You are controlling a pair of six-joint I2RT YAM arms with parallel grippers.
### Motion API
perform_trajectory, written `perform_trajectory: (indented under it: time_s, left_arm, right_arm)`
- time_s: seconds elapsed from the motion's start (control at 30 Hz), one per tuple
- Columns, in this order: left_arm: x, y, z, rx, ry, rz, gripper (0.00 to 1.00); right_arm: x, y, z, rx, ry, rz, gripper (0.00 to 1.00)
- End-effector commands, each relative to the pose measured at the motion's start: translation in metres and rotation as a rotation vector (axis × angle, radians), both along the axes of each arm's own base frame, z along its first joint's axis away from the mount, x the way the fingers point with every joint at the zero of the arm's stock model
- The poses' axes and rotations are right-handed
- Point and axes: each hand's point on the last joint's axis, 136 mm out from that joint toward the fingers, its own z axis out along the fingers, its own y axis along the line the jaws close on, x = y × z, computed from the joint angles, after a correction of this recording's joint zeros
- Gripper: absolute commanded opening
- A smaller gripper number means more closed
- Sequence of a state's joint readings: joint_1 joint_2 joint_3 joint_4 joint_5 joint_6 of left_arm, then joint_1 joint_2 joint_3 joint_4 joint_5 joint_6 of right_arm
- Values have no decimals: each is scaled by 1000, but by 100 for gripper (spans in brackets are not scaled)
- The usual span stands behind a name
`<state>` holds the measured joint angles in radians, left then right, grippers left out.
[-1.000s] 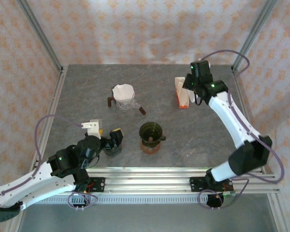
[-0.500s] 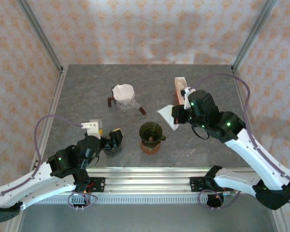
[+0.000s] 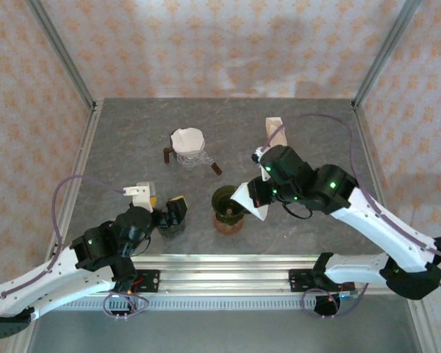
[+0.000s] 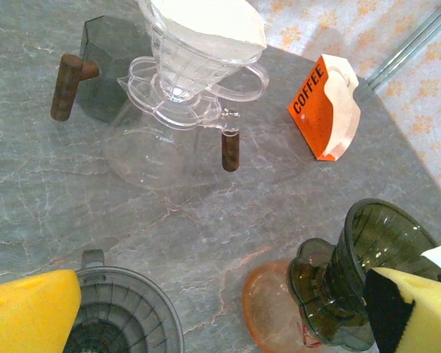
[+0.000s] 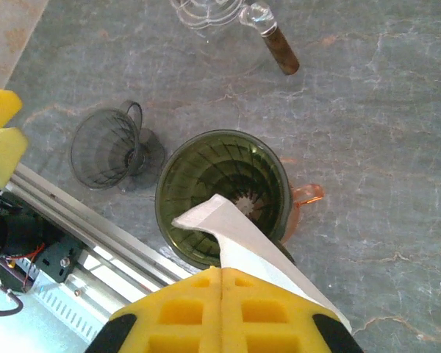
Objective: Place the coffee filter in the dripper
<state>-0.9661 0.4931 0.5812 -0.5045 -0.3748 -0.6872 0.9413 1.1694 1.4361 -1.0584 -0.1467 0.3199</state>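
Firmly pinched by right gripper (image 5: 222, 283), coffee filter (image 5: 235, 234) overhangs dripper (image 5: 195, 173) (green one)

Grey marbled stone table (image 3: 132, 140) set with coffee-brewing ware.
Toward the back stands a clear glass carafe with a brown wooden handle (image 4: 162, 147), with a dark grey faceted pot (image 4: 114, 51) just beside it on the left. An orange cardboard box lettered COFFEE (image 4: 312, 110) stands well apart to the right. Nearer the front, a round translucent orange cup (image 4: 268, 309) bears a dark green ribbed dripper (image 3: 224, 198), and a small smoky-grey ribbed dripper (image 5: 106, 151) sits near its left.
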Motion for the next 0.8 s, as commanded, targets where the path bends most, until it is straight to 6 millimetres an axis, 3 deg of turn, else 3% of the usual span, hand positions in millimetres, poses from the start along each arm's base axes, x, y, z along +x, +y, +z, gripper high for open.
perform_trajectory:
  time_s: [0.0, 0.5, 0.77]
  left_arm:
    - [1, 2, 10, -11, -11, 12, 100]
    - [0, -13, 17, -7, 6, -58, 100]
    - [-1, -16, 18, -19, 12, -73, 100]
  right_arm:
    - [-1, 2, 4, -65, 12, 24, 0]
    - [22, 50, -25, -245, 81, 137, 0]
    - [30, 66, -53, -291, 115, 154, 0]
